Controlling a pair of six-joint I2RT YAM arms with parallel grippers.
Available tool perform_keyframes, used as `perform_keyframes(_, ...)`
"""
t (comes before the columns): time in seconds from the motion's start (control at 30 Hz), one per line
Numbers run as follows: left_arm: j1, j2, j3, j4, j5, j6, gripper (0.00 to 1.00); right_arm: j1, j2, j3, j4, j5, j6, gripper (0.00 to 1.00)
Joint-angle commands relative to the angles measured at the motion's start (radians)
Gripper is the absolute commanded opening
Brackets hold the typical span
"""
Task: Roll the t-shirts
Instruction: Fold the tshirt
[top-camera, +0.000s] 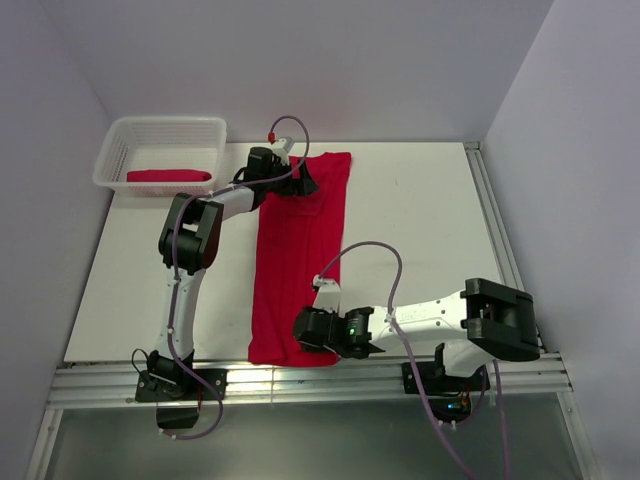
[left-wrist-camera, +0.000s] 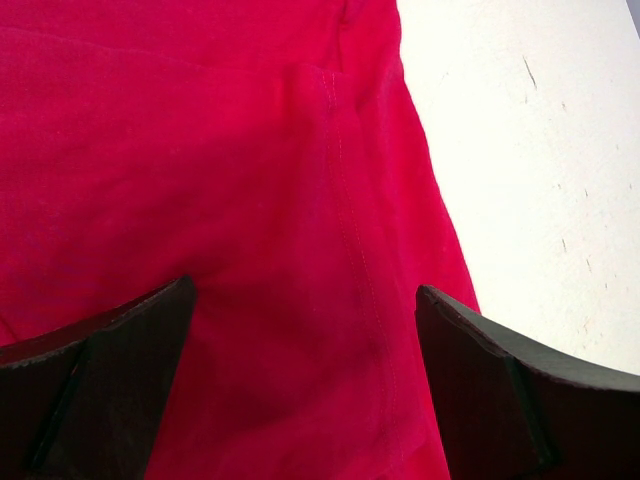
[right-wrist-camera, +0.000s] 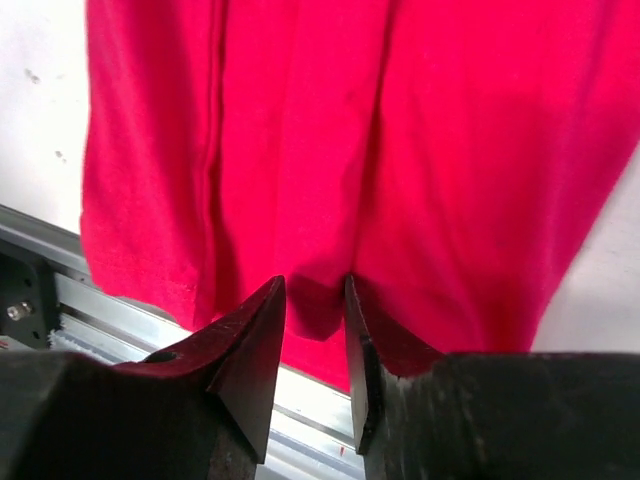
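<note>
One red t-shirt (top-camera: 300, 250) lies folded into a long strip down the middle of the white table (top-camera: 420, 230). At its far end my left gripper (top-camera: 303, 183) hovers open, jaws wide apart over the cloth (left-wrist-camera: 200, 150) beside a stitched seam; the left gripper (left-wrist-camera: 305, 287) holds nothing. At the near hem my right gripper (top-camera: 300, 328) has its fingers close together with a small fold of the shirt (right-wrist-camera: 450, 150) pinched between the tips of the right gripper (right-wrist-camera: 315, 285). A second t-shirt (top-camera: 168, 176) lies rolled in the basket.
The white lattice basket (top-camera: 160, 125) stands at the table's far left corner. A metal rail (top-camera: 300, 385) runs along the near edge, just under the shirt's hem (right-wrist-camera: 60, 270). Grey walls close in the back and sides.
</note>
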Motion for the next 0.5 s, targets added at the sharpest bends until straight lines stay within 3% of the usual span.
perform_keyframes(0.0,0.003,-0.027,-0.020,-0.062,-0.015,-0.003,1.00,-0.007,0.023,0.005,0.051,-0.014,-0.007,0.37)
perform_keyframes(0.03,0.003,-0.026,-0.017,-0.065,-0.015,-0.003,0.99,-0.007,0.026,0.010,0.048,-0.012,-0.008,0.36)
perform_keyframes(0.13,0.003,-0.024,-0.013,-0.070,-0.015,-0.001,1.00,-0.007,0.040,0.030,0.043,-0.014,-0.027,0.15)
perform_keyframes(0.23,0.003,-0.027,-0.016,-0.068,-0.014,-0.003,1.00,-0.007,0.048,0.057,0.046,-0.006,-0.051,0.03)
perform_keyframes(0.47,0.003,-0.029,-0.017,-0.068,-0.014,-0.003,1.00,-0.007,0.106,0.157,0.063,-0.008,-0.119,0.00)
